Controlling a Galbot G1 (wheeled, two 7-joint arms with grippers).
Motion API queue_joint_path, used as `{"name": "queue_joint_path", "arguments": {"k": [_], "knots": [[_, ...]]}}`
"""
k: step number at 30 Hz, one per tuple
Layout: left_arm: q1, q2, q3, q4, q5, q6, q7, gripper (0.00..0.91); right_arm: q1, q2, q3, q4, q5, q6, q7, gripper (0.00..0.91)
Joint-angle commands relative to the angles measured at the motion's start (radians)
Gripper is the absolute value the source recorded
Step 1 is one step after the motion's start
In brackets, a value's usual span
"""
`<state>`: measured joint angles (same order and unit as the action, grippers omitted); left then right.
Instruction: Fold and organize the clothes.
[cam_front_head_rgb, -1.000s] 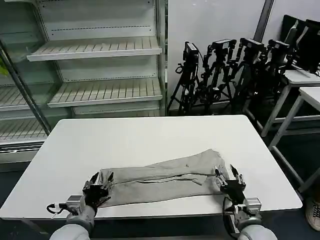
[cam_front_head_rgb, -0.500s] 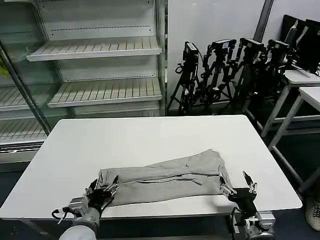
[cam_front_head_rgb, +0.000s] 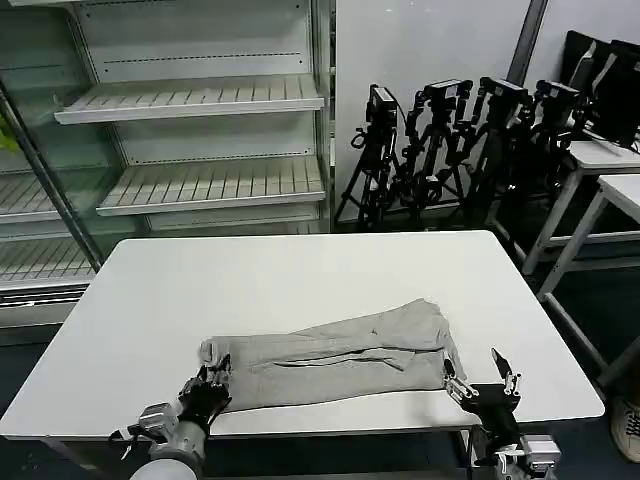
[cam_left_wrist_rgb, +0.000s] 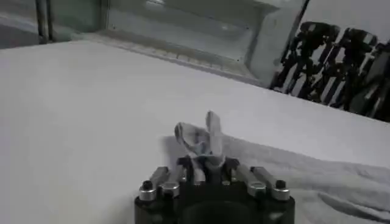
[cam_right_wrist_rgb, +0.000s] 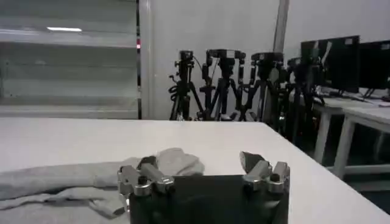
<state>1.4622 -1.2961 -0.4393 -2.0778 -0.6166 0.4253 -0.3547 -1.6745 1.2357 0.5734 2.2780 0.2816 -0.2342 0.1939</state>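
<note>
- The T-shirt (cam_front_head_rgb: 335, 352) lies on the table (cam_front_head_rgb: 300, 270), folded into a long band along the near edge and nearer to that edge than to the far one.
- Its right end reaches a little further from the near edge than its left end.
- The left gripper (cam_front_head_rgb: 207, 385) is at the near edge towards the left corner, on the left end of the T-shirt (cam_left_wrist_rgb: 204, 143).
- The right gripper (cam_front_head_rgb: 480, 378) is at the near edge towards the right corner, just beside the right end of the T-shirt (cam_right_wrist_rgb: 91, 176).
- Behind the far edge stands a shelf unit (cam_front_head_rgb: 190, 130) on the left.
- A row of tripods (cam_front_head_rgb: 450, 150) stands behind the far right corner.
- More tables (cam_front_head_rgb: 600, 170) stand beyond the right edge.
</note>
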Motion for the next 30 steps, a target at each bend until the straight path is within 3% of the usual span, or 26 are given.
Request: {"name": "queue_joint_path", "arguments": {"k": [1,10,21,25,30], "knots": [[0.012,-0.007,-0.048,-0.034,-0.250,0.005,0.004,0.010,-0.017,0.004,0.007,0.021,-0.001,0.001,0.003,0.907],[-0.001,0.028,-0.272,-0.041,-0.600,0.061,-0.002,0.010,-0.032,0.009,0.017,0.034,0.004,0.004,0.006,0.907],[-0.068,0.246,-0.626,0.133,-0.892,0.151,0.001,0.010,-0.031,0.008,0.022,0.025,0.011,0.009,0.007,0.907],[-0.075,0.275,-0.669,0.115,-0.987,0.152,-0.015,0.010,-0.029,0.011,0.018,0.026,0.009,0.008,0.007,0.907],[-0.064,0.204,-0.546,-0.052,-1.015,0.151,-0.031,0.020,-0.029,0.022,0.006,0.019,0.000,0.007,0.007,0.907]]}}
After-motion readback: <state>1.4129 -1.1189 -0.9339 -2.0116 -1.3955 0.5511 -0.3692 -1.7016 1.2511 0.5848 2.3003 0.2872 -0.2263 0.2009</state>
